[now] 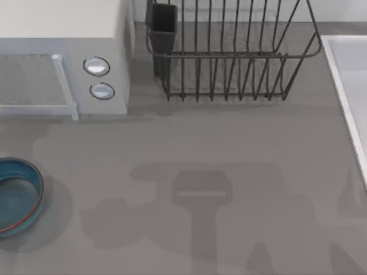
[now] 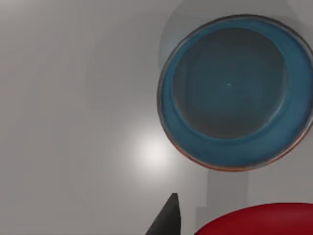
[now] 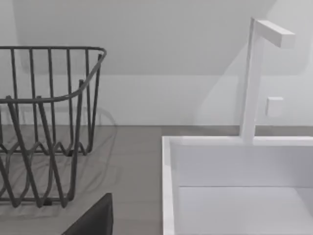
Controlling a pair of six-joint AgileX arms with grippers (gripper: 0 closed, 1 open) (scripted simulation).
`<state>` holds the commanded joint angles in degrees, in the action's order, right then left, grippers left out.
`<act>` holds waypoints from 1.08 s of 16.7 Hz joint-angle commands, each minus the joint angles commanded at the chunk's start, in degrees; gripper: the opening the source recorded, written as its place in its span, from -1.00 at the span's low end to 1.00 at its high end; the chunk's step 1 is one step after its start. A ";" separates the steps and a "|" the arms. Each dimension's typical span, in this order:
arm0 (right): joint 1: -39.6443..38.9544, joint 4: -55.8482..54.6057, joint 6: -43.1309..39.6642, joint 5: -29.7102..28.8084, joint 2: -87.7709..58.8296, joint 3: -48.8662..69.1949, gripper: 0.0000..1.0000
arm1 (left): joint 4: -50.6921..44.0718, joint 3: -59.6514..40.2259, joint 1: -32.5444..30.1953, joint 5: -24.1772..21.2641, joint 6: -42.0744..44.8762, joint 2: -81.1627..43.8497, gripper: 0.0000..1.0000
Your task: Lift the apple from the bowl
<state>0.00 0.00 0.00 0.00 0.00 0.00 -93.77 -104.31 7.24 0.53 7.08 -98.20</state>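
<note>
While apple (image 2: 259,221) sits close under left wrist camera, bowl (image 2: 234,93) below lies empty; left end effector closure: cannot tell.

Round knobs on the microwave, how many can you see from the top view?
2. Both sit on the microwave's front panel at the table's far left: the upper knob and the lower knob just beneath it. None seem hidden.

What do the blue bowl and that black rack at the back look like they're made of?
The bowl looks like glazed ceramic, or possibly enamel: smooth teal inside with a soft sheen and a thin reddish rim line. The rack looks like dark metal wire: thin bent rods with open gaps, matte finish. The red apple looks glossy and smooth. It is a rendered scene, so these are impressions.
</note>
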 joint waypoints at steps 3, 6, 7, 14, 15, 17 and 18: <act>0.00 0.00 0.00 0.00 0.00 0.00 1.00 | -4.88 -4.85 -3.21 0.24 -1.84 0.90 -1.00; 0.00 0.00 0.00 0.00 0.00 0.00 1.00 | -5.31 -5.28 -3.58 0.27 -2.05 0.99 -1.00; 0.00 0.00 0.00 0.00 0.00 0.00 1.00 | -5.31 -5.28 -3.58 0.27 -2.05 0.99 -1.00; 0.00 0.00 0.00 0.00 0.00 0.00 1.00 | -0.94 0.05 -12.76 0.06 -11.33 0.53 -1.00; 0.00 0.00 0.00 0.00 0.00 0.00 1.00 | 0.59 1.89 -16.29 0.00 -14.86 0.56 -1.00; 0.00 0.00 0.00 0.00 0.00 0.00 1.00 | 4.08 6.10 -24.40 -0.13 -22.98 0.73 -1.00; 0.00 0.00 0.00 0.00 0.00 0.00 1.00 | 5.94 8.35 -28.69 -0.19 -27.27 0.85 -1.00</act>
<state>0.00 0.00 0.00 0.00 0.00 0.00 -87.83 -95.96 -21.45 0.34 -20.20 -97.35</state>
